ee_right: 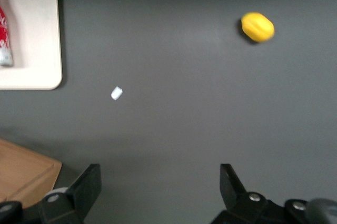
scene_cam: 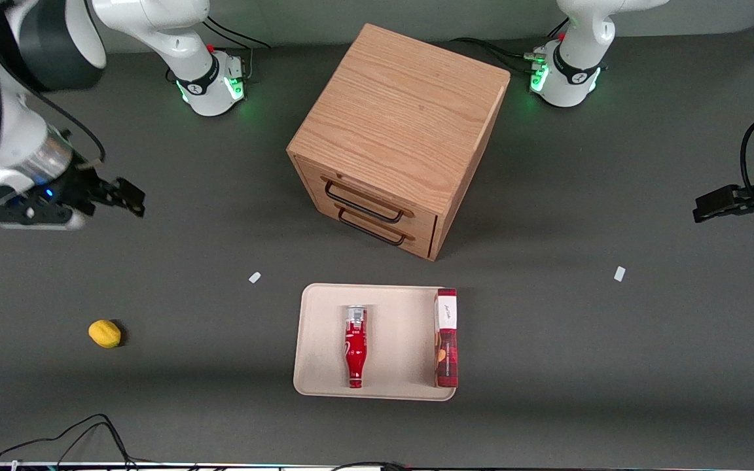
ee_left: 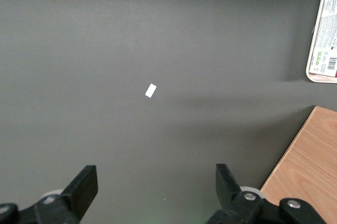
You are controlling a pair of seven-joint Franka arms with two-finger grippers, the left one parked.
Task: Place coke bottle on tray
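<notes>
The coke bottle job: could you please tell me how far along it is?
It looks done: the coke bottle lies on its side in the tray, beside the flat red box. Nothing is in hand; the hand is open and empty, well off toward the working arm's end of the table. Nothing visible remains.

Tabletop [scene_cam: 547, 340] is showing a matt dark grey surface. Tray [scene_cam: 324, 366] is looking matt beige and smooth. Coke bottle [scene_cam: 355, 347] is showing glossy red with a silvery end. Cabinet [scene_cam: 403, 118] is showing grained wood with dark metal handles. End effector [ee_right: 160, 192], fingers spread, is looking matt black near the tabletop's working-arm end.
</notes>
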